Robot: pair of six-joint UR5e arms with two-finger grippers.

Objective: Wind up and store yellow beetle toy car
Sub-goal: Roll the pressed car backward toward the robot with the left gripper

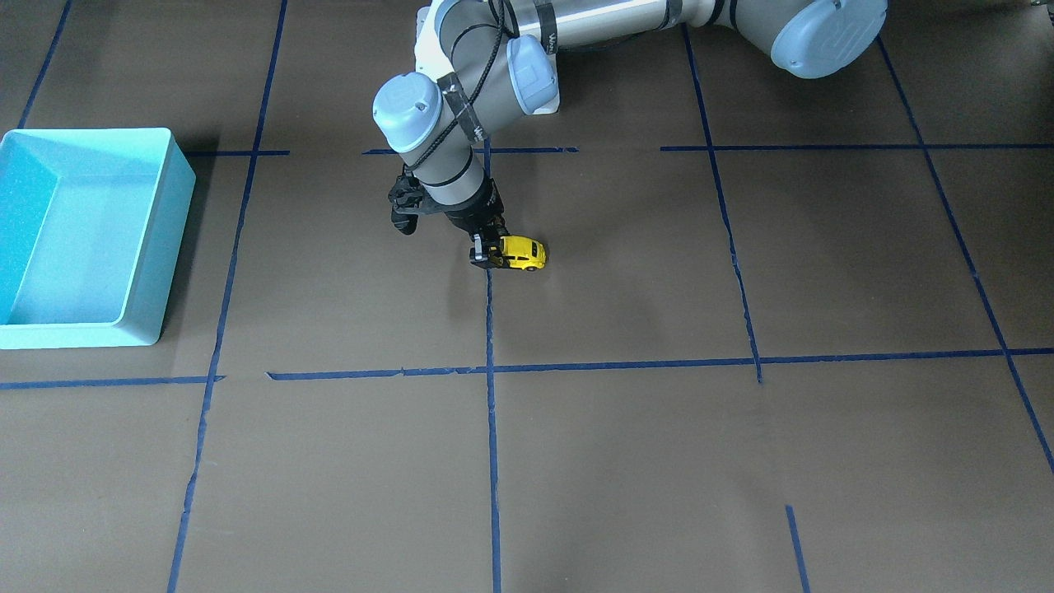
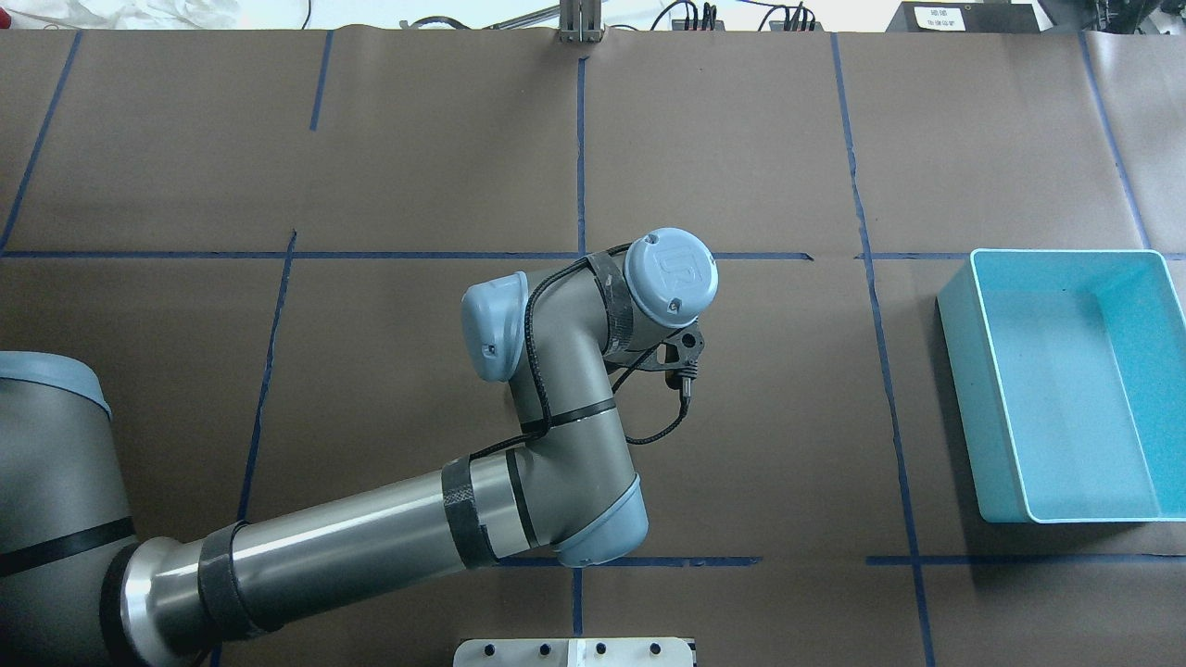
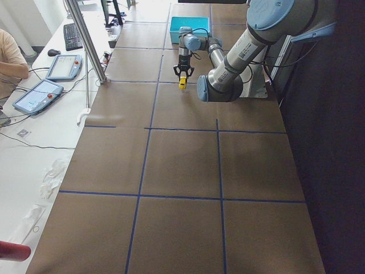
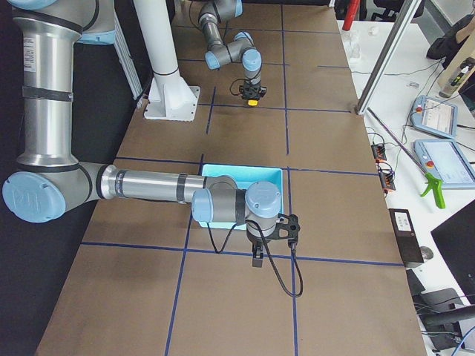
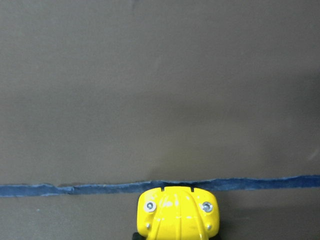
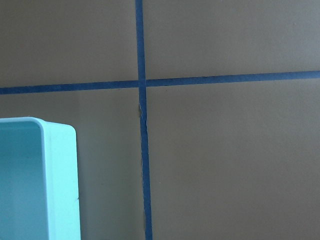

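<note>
The yellow beetle toy car [image 1: 524, 253] is on the brown table near its middle, beside a blue tape line. My left gripper [image 1: 487, 252] points down and is shut on one end of the car. The left wrist view shows the car's yellow body [image 5: 176, 214] at the bottom edge, just below a tape line. From overhead, the left wrist hides both car and gripper. The car [image 4: 254, 102] also shows far off in the exterior right view. My right gripper [image 4: 257, 259] hangs beside the turquoise bin [image 4: 245, 175]; I cannot tell whether it is open or shut.
The turquoise bin [image 2: 973, 371] stands open with nothing visible inside, at the table's end on the robot's right [image 1: 160, 247]. Its corner [image 6: 55, 185] fills the lower left of the right wrist view. Blue tape lines grid the brown paper. A person sits at a side desk [image 3: 8, 57].
</note>
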